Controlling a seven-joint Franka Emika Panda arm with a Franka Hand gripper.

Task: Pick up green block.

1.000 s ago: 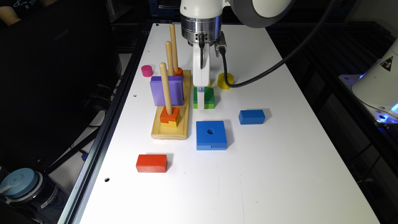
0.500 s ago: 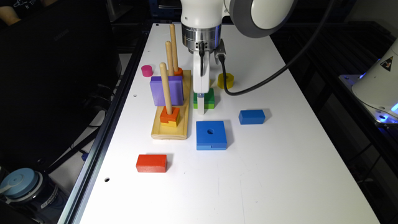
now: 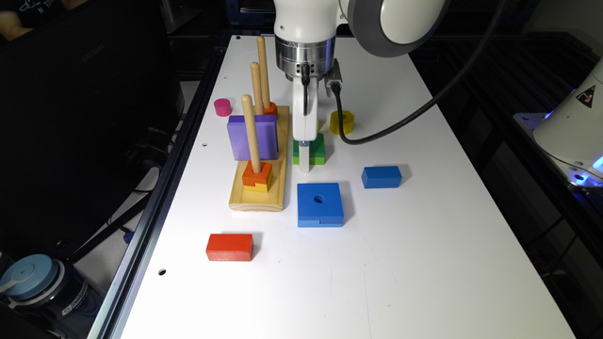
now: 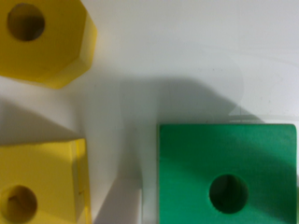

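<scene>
Your gripper (image 3: 305, 162) sits low at the green block (image 3: 316, 149), right of the peg board (image 3: 279, 155); the jaws stand open.

White table (image 3: 424, 263) carries a wooden peg board (image 3: 258, 197) with three upright dowels; a purple square block (image 3: 252, 137) sits on edge in front of the middle dowel, an orange-over-yellow piece (image 3: 257, 178) on the nearest, a small orange piece (image 3: 270, 109) on the farthest. Loose on the table: pink cylinder (image 3: 222, 107) beside the board's far end, yellow octagonal block with hole (image 3: 341, 122), large blue square block with hole (image 3: 320, 204), blue rectangular block (image 3: 381, 176), red rectangular block (image 3: 229, 246). Yellow square block with hole (image 4: 39, 184) lies near the octagonal one; a blue-lidded bottle (image 3: 35, 287) stands off the table.
</scene>
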